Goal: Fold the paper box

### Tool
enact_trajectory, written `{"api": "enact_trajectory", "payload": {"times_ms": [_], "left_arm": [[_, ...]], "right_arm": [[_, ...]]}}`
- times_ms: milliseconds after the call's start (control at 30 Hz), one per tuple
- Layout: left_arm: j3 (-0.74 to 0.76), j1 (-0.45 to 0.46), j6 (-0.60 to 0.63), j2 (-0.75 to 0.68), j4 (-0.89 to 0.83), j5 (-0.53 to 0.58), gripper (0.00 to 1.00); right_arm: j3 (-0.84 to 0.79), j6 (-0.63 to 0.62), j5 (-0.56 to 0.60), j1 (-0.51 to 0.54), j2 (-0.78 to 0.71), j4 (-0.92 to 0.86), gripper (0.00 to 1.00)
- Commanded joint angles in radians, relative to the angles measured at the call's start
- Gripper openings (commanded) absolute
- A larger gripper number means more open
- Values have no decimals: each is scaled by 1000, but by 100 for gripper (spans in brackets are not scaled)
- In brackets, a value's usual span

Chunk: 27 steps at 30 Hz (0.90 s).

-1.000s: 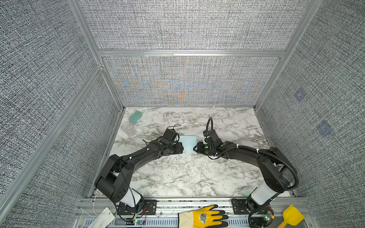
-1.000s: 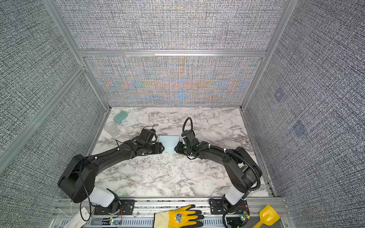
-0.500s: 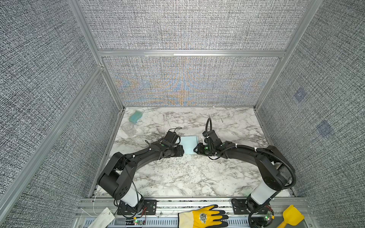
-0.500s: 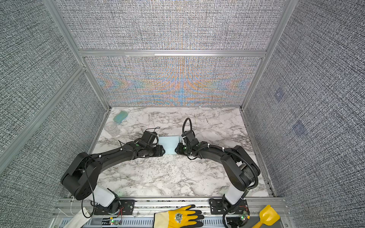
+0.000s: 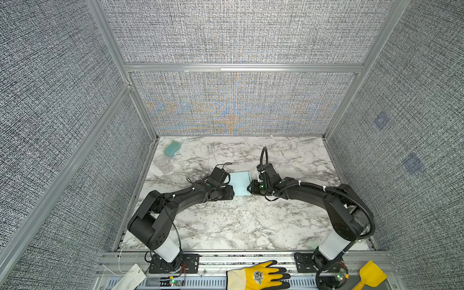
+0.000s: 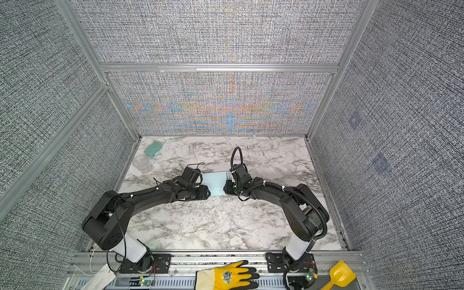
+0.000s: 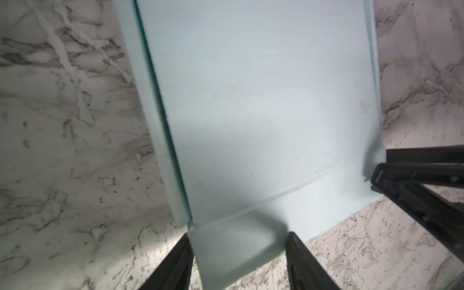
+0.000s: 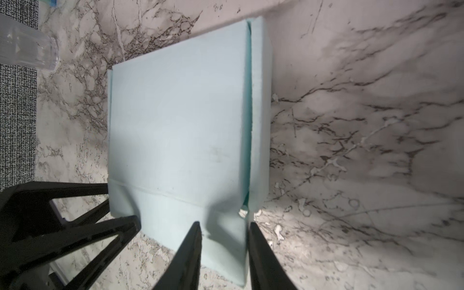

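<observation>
The paper box [image 5: 239, 182] [image 6: 213, 182] lies flat around the middle of the marble table [image 5: 226, 226], with the two arms reaching in low to it from either side. In both top views the left gripper [image 5: 233, 192] [image 6: 208, 193] meets the box's left end at its near corner, and the right gripper [image 5: 248, 188] [image 6: 224, 188] meets the opposite end. In the left wrist view the left gripper [image 7: 238, 237] has its jaws about half apart, and a corner of the box's end flap fills the gap. One finger lies at the flap's side edge and the other partway along its lower edge, so they have only its corner between them, though the flap is blurred there. The right gripper's fingers [image 7: 426, 173] touch the box's far corner in that view. In the right wrist view the right gripper [image 8: 224, 224] has a narrower gap. One finger lies over the box's end flap and the other sits at the flap's outer edge, with a strip of card between them. Whether they actually pinch it cannot be told. The box [image 8: 175, 120] shows a broad top panel, a crease across it near the gripped end, and a narrow strip along one long side with a dark slit between them. A teal sponge block [image 5: 172, 148] and a clear cup [image 5: 162, 162] sit well apart from the box, near the table's far left corner.
</observation>
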<state>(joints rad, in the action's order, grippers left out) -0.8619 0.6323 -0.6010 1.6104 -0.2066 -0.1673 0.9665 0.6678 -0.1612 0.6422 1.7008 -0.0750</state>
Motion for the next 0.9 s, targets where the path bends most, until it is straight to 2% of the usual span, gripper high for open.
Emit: {"api": "enact_trajectory", "payload": {"times_ms": [0,867], "left_arm": [[-10,0,10,8,22,-9,60],[-41,-2,32,48,10,-4,59]], "right_arm": [[14,-28,32,1,9,-30,32],[37,-83,113,1,44,-41,29]]}}
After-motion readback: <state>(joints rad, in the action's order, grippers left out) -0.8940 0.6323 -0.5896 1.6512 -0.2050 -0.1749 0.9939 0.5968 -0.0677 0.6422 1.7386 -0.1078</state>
